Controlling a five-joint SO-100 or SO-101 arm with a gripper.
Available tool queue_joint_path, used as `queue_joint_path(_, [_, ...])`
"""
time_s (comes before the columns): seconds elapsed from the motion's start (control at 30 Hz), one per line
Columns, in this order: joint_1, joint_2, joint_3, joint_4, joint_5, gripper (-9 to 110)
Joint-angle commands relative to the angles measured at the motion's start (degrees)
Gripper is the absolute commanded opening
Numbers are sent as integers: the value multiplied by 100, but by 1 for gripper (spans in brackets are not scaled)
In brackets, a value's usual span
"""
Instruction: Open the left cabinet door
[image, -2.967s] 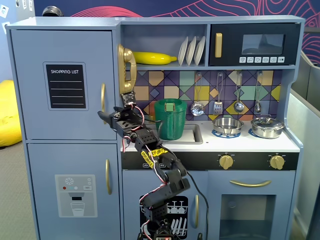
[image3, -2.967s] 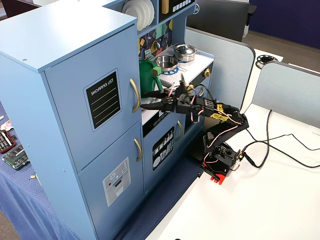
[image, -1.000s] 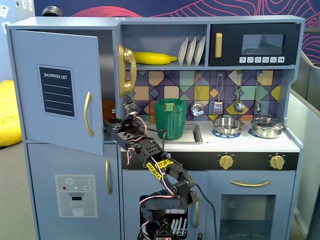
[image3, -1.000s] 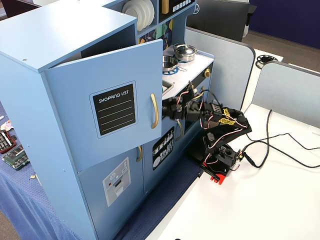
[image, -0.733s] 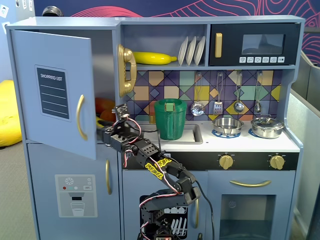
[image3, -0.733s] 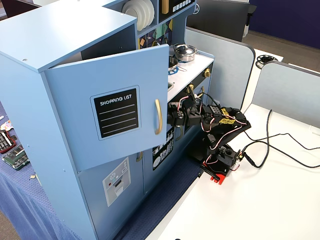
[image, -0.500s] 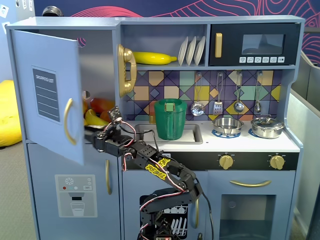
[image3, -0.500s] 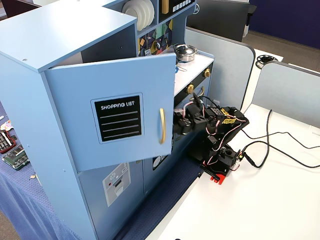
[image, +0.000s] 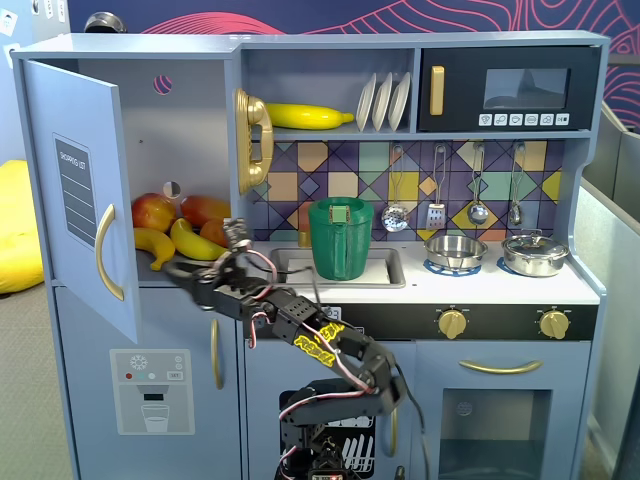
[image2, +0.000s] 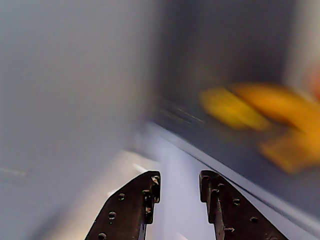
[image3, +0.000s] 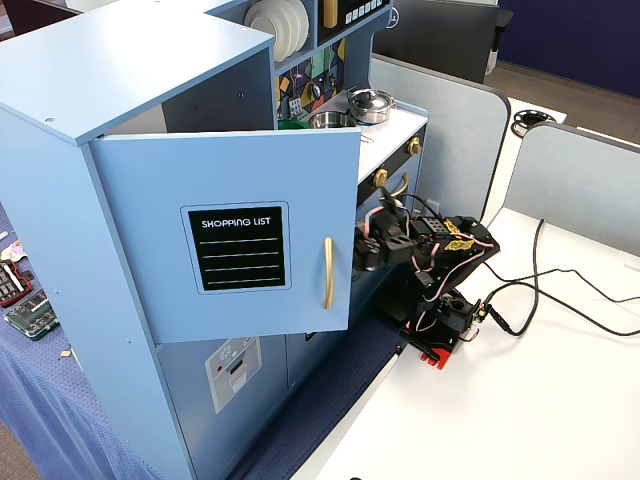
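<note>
The left cabinet door (image: 80, 190) is blue-grey with a black "SHOPPING LIST" panel and a gold handle (image: 108, 252). It stands swung open to the left in a fixed view. In another fixed view the door (image3: 230, 250) sticks out from the cabinet, with its handle (image3: 327, 272) near the free edge. My gripper (image: 185, 270) reaches toward the open compartment, just right of the door's free edge, and partly behind that edge in the other fixed view (image3: 362, 248). In the blurred wrist view my gripper (image2: 179, 182) is open and empty, with the door's inner face (image2: 60, 100) on the left.
Apples (image: 152, 212) and bananas (image: 190, 240) lie in the open compartment, and the bananas (image2: 235, 107) show blurred in the wrist view. Below is the door with the dispenser graphic (image: 150, 390). A green jug (image: 340, 238) sits in the sink. Cables (image3: 540, 290) trail over the white table.
</note>
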Motion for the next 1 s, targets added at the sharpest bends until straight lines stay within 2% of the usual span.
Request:
queue_joint_path(0.0, [1371, 562, 246, 940, 571, 0])
queue_joint_path(0.1, [2083, 1072, 729, 1503, 835, 0])
queue_joint_path(0.37, [3621, 1714, 1705, 3190, 694, 0])
queue_joint_path(0.53, [4386, 1898, 2742, 3410, 809, 0])
queue_joint_path(0.67, [4746, 2531, 3480, 3990, 835, 0])
queue_joint_path(0.97, [5142, 2628, 3489, 5977, 1099, 0])
